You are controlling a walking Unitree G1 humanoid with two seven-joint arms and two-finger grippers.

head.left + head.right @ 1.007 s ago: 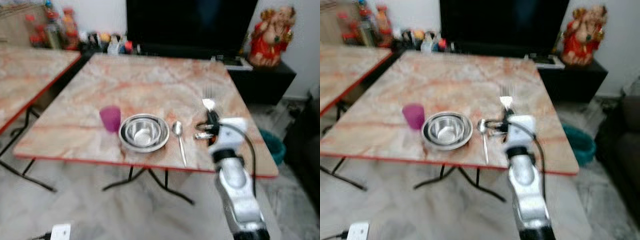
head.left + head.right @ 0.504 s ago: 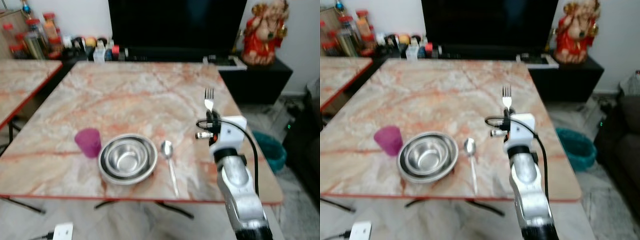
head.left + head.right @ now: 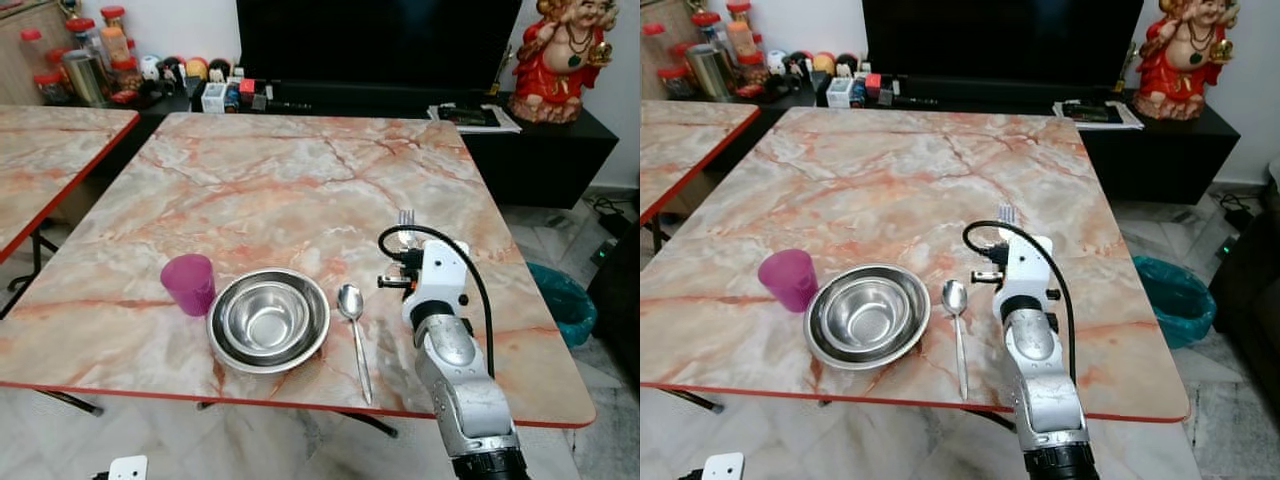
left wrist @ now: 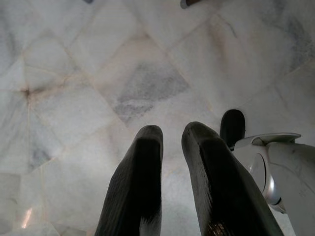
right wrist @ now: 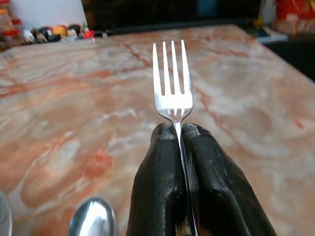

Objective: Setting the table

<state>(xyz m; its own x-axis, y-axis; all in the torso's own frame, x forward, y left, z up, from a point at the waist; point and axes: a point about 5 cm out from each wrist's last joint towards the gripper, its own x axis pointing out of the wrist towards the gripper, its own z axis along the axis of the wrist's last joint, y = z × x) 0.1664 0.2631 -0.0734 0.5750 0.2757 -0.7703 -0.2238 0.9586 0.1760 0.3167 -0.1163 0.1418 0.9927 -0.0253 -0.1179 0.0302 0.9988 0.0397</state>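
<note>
Marble-patterned table (image 3: 300,180) with a red rim carries a partly laid place setting near its front edge. Closest to the front left corner stands a purple cup (image 3: 188,284), upright. Just beside it, toward the middle of the front edge, sits a steel bowl (image 3: 268,319). A spoon (image 3: 354,330) lies just beside the bowl on its other side, bowl end pointing to the far edge and handle reaching the front edge.

Above the table, nearer its right edge and near the spoon, the right gripper (image 5: 181,129) has its two black fingers (image 5: 160,182) pressed together on the handle of a fork (image 5: 172,83). The tines stick out past the fingertips and point toward the far edge.

The left gripper (image 4: 170,130) hangs over a pale marble floor (image 4: 98,73), its fingers parted by a narrow gap with nothing between them.

A second marble table (image 3: 40,150) stands off the left edge.
</note>
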